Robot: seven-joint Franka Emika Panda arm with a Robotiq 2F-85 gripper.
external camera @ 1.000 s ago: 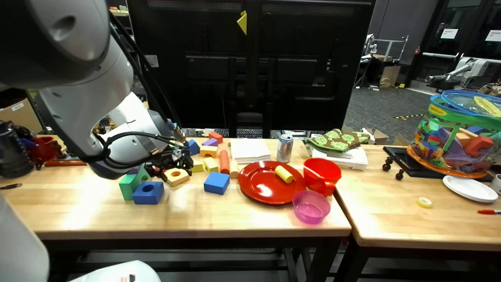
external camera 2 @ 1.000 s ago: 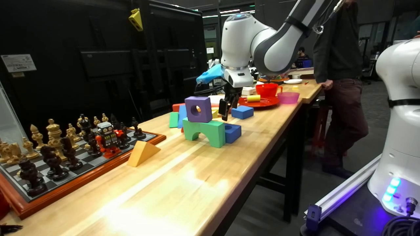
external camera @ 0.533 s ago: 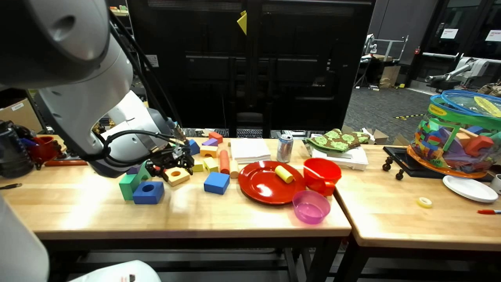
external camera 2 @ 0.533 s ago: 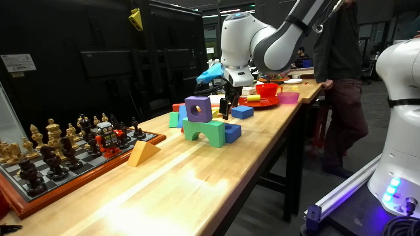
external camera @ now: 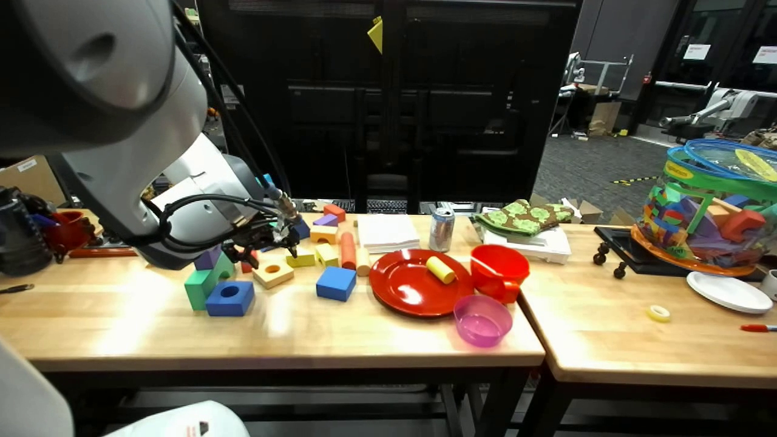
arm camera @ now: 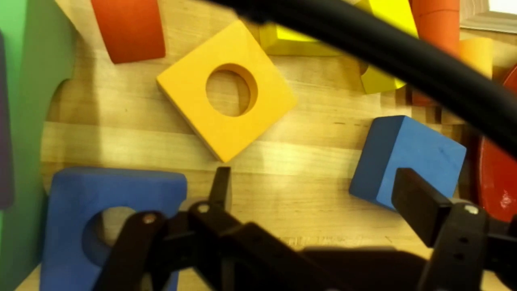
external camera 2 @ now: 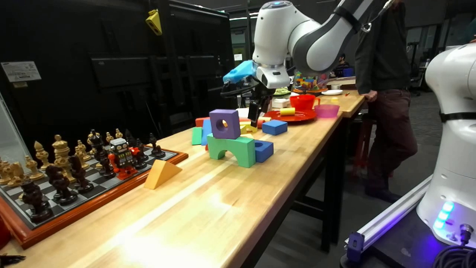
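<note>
Jaws gape; a black cable seemingly half-hides the wrist view's yellow block (arm camera: 228, 131).

A cable (arm camera: 363, 34) is partly hiding a yellow block (arm camera: 381, 81), the gripper (arm camera: 313, 182) is partly covering a holed blue block (arm camera: 125, 190), and the wrist view is cropping a red plate (arm camera: 497, 178).

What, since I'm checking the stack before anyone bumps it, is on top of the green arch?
In an exterior view, a purple block with a round hole stands on the green arch. The patch of arch directly beneath it is covered, so that cannot be seen.
</note>
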